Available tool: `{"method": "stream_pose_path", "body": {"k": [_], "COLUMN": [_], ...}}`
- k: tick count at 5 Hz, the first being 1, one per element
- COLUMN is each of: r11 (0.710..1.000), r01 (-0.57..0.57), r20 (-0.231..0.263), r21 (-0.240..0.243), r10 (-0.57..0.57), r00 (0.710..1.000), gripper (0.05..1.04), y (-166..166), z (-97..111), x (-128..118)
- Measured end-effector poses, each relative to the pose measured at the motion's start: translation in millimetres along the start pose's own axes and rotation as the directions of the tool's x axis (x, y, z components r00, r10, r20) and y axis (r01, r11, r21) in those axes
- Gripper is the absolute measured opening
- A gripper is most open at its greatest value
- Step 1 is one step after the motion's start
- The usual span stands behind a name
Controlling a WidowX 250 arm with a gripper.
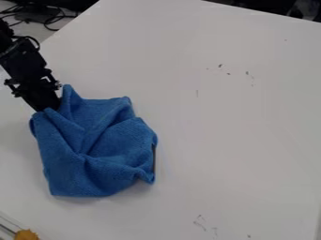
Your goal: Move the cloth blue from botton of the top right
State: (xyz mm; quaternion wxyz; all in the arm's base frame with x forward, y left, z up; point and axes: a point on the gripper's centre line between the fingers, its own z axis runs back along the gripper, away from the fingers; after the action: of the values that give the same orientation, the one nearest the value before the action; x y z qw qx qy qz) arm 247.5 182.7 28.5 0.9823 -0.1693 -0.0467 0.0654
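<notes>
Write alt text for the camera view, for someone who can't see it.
Crumpled blue cloth on a white table, left of centre, with the robot's black gripper at its upper-left edge. A yellow-orange object shows at the bottom-left corner.

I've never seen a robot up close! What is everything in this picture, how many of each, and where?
Cloth: one, blue, crumpled, left of centre
Table: one, white, under the cloth
Marks: several, dark, scattered at the table's upper right and bottom
Knob-like thing: one, orange-yellow, bottom left corner
Cables: several, exact count unclear, black, upper left, beyond the table
Arm: one, black, coming in from upper left
Gripper: one, black, at the cloth's upper left edge
</notes>
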Motion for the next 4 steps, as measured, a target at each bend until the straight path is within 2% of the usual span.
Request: {"method": "stream_pose_path", "body": {"k": [1, 2, 3, 4], "r11": [0.997, 0.989, 0.976, 0.940], "r01": [0.018, 0.036, 0.024, -0.017], "r20": [0.006, 0.068, 0.076, 0.121], "r21": [0.072, 0.142, 0.219, 0.341], "r10": [-0.019, -0.046, -0.041, -0.026], "r00": [1.000, 0.997, 0.996, 0.992], "gripper": [0.536, 0.836, 1.008, 1.006], "y": [-3, -13, -22, -33], "z": [1, 23, 39, 58], "x": [-2, -1, 3, 9]}}
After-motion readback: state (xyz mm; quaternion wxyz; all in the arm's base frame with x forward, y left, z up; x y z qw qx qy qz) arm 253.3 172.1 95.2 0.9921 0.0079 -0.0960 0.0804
